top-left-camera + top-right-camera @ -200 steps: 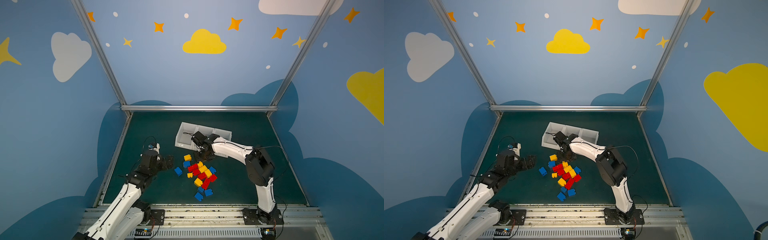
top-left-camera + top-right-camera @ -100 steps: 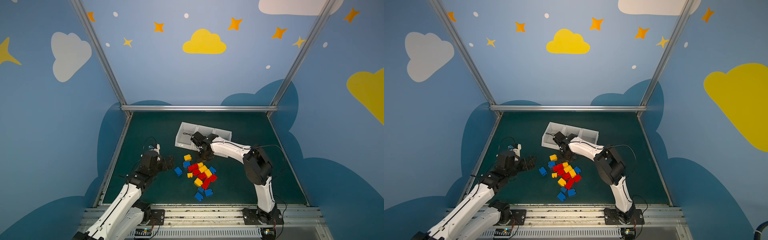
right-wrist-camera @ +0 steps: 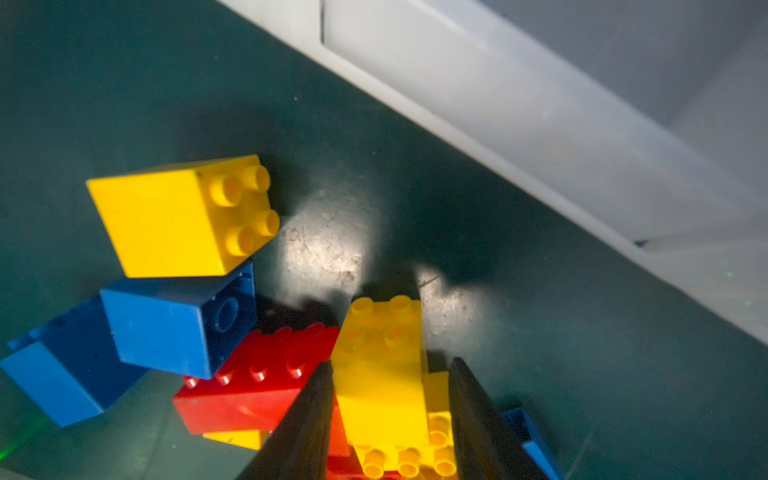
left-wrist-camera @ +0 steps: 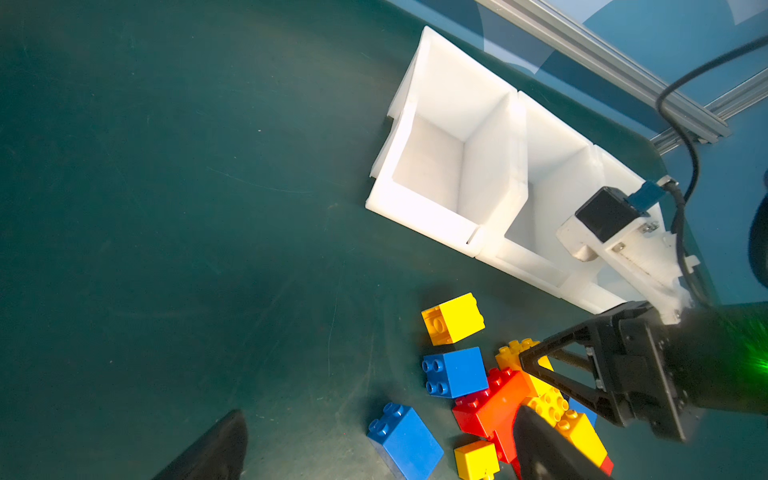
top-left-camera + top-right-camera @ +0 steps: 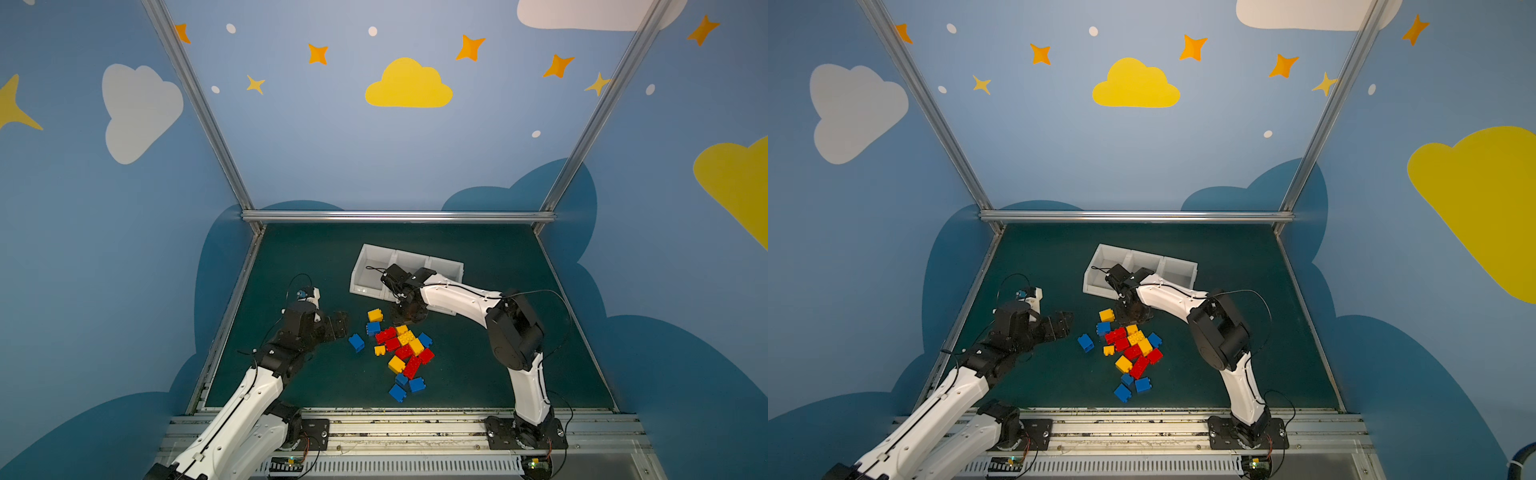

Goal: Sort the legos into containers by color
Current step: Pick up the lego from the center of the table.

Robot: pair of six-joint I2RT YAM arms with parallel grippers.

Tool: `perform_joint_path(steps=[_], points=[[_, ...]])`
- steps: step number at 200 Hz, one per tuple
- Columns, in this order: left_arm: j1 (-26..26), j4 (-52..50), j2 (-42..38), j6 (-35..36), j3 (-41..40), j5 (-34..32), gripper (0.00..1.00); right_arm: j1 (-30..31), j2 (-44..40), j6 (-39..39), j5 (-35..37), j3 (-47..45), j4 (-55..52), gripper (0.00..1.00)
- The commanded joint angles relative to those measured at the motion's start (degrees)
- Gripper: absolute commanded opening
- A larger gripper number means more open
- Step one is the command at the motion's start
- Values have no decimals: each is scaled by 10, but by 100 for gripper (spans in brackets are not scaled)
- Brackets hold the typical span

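Yellow brick (image 3: 380,328) at the edge of the pile (image 5: 401,353) nearest the white container (image 4: 419,216) sat between the close-set fingers of my right gripper (image 3: 390,363), pinched or not I could not tell, while my left gripper (image 5: 338,326) hung spread wide beside that pile.

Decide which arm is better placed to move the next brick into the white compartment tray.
Right. The right gripper is closing around a yellow studded plastic brick at the edge of the pile nearest the white compartmented plastic tray. The left gripper hangs open beside the pile, empty.
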Motion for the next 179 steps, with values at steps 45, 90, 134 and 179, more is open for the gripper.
perform_joint_path(steps=[45,90,134,179], points=[[-1,8,-3,-8,-7,7,99,5,27,0,14,8,-32,49],[-2,10,-6,-12,-9,8,99,11,23,-6,17,12,-35,49],[-2,10,-5,-12,-10,10,99,12,31,-6,14,17,-39,40],[-2,11,-8,-15,-10,9,99,8,-12,-21,36,29,-63,29]])
